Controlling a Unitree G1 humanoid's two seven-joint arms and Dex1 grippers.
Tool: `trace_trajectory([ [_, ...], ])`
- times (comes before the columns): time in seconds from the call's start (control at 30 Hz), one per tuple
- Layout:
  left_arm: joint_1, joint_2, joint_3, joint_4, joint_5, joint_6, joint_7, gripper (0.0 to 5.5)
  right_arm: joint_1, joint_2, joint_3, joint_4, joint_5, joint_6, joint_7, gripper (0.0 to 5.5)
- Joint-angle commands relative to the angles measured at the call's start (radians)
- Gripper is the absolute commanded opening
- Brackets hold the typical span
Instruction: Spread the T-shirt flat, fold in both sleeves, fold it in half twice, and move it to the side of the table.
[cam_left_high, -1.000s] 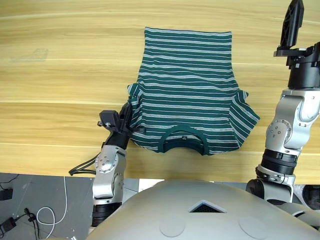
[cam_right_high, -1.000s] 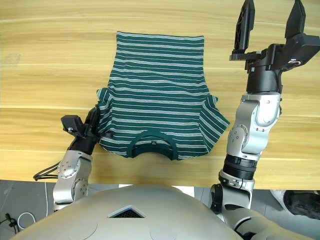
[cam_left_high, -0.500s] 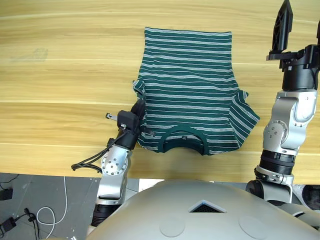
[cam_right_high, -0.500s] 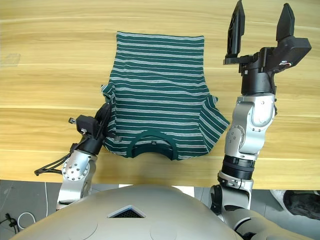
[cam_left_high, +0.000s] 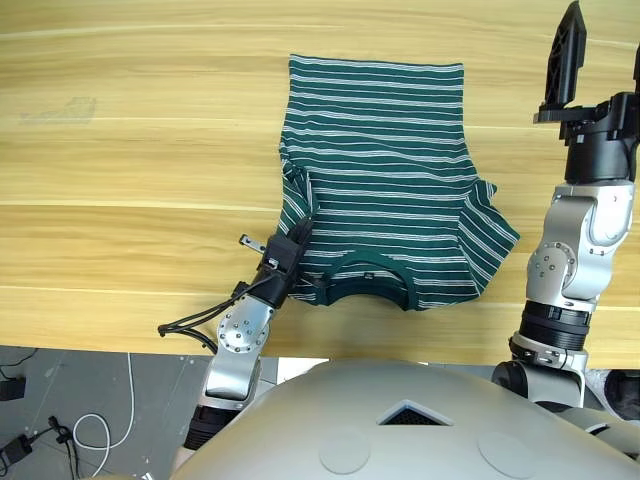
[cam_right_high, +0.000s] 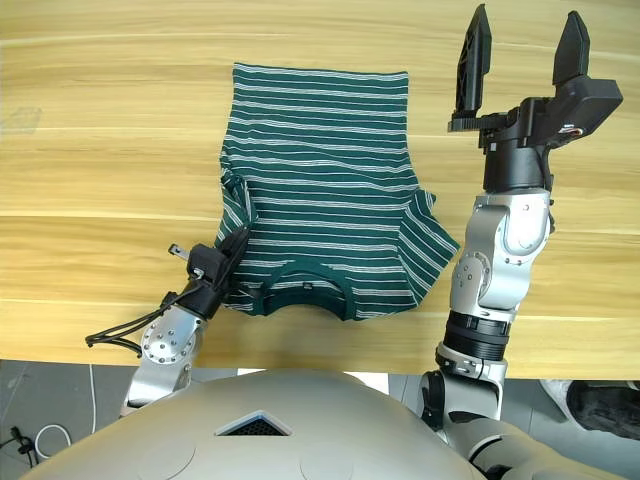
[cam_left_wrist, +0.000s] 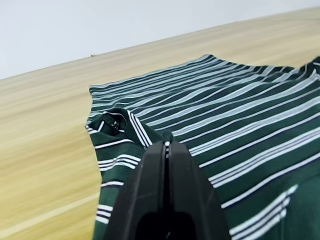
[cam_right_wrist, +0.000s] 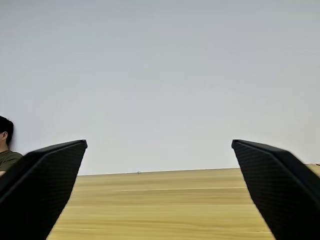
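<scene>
Left gripper (cam_left_wrist: 166, 145), pinched tight on the T-shirt's (cam_left_high: 385, 190) left sleeve (cam_left_wrist: 117, 135) at the shirt's 8 o'clock, could drag the body askew if pulled too far; right gripper (cam_right_high: 518, 60) is held spread at 2 o'clock.

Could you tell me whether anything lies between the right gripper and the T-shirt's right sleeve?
Nothing visible does: only bare table lies between the open right gripper and the right sleeve of the T-shirt.
</scene>
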Motion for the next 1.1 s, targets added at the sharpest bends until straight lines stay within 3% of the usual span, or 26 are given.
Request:
trace_trajectory([
  [0.03, -0.010, 0.047, -0.047, 0.031, 0.116, -0.010, 0.006, 0.03, 0.005, -0.005, -0.008, -0.008, 0.004, 0.004, 0.001, 5.40],
  [0.3, -0.015, 0.136, -0.131, -0.001, 0.242, -0.064, -0.037, 0.03, 0.001, 0.000, -0.005, 0.000, -0.002, -0.001, 0.001, 5.40],
  [0.8, -0.031, 0.135, -0.102, -0.011, 0.203, -0.022, -0.042, 2.35, 0.000, -0.001, 0.000, 0.023, -0.004, -0.005, 0.006, 5.40],
  [0.93, 0.029, 0.181, -0.029, -0.290, -0.244, 0.093, -0.218, 3.12, 0.115, -0.083, -0.002, -0.029, 0.164, 0.203, 0.131, 5.40],
  [1.0, 0.055, 0.230, 0.092, -0.482, -0.582, 0.148, -0.240, 3.47, 0.235, -0.177, -0.057, -0.079, 0.342, 0.381, 0.245, 5.40],
  [1.1, 0.092, 0.275, 0.243, -0.621, -0.885, 0.152, -0.211, 3.91, 0.340, -0.281, -0.146, -0.088, 0.516, 0.554, 0.338, 5.40],
])
